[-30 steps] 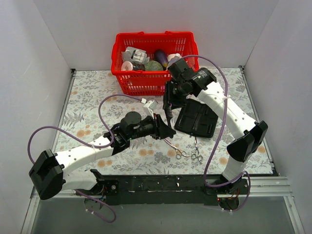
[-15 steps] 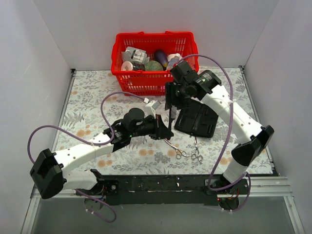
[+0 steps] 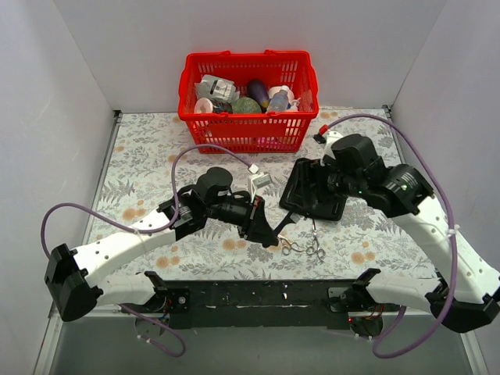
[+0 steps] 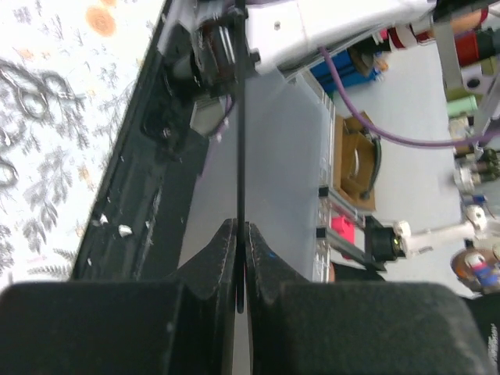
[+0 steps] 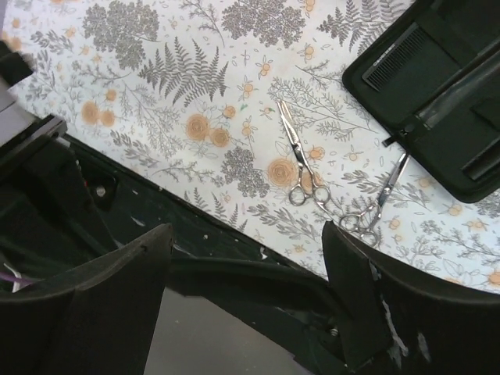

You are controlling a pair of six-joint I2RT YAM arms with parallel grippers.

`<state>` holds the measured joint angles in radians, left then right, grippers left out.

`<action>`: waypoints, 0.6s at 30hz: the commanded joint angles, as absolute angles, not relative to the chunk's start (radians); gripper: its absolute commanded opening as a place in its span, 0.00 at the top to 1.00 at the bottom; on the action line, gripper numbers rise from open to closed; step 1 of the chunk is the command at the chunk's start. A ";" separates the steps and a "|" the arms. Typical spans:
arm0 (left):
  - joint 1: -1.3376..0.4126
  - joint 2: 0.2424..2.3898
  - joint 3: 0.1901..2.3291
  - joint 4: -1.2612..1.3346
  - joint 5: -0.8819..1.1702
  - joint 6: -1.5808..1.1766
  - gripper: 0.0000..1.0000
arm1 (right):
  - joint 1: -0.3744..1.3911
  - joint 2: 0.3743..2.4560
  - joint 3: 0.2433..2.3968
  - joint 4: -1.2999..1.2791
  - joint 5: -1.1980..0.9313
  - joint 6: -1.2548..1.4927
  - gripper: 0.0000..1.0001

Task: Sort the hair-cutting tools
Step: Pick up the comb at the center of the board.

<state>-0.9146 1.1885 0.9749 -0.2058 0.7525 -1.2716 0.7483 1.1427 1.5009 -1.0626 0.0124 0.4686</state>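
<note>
Clamping left gripper (image 4: 237, 234) tight on black comb (image 4: 239, 117), just taken over from right gripper (image 5: 246, 234), now backing off, jaws apart, empty. Holding comb over middle of near edge of tabletop (image 3: 141, 156), scissors (image 5: 301, 164) lying just beside. Handover done; likely stowing comb next.

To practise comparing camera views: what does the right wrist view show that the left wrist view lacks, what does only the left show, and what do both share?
Only the right wrist view: the open black case lying beside the scissors, framed by the open right hand. Only the left wrist view: the left hand shut on the thin black comb, seen edge-on. Both: scissors, the floral tablecloth and the table's dark front rail.
</note>
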 commanded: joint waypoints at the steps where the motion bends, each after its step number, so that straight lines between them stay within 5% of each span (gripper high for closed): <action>1: -0.896 1.160 0.907 -0.350 0.903 -1.230 1.00 | 0.735 1.029 1.525 -1.091 -0.069 0.368 0.16; 18: -0.894 1.232 0.861 -0.103 1.508 -1.100 1.00 | 0.735 0.819 1.508 -1.273 -0.166 0.284 0.15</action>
<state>-0.8978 1.2854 0.8516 -0.1909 1.3445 -1.1301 0.7353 0.8803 1.5303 -1.2533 -0.1154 0.3141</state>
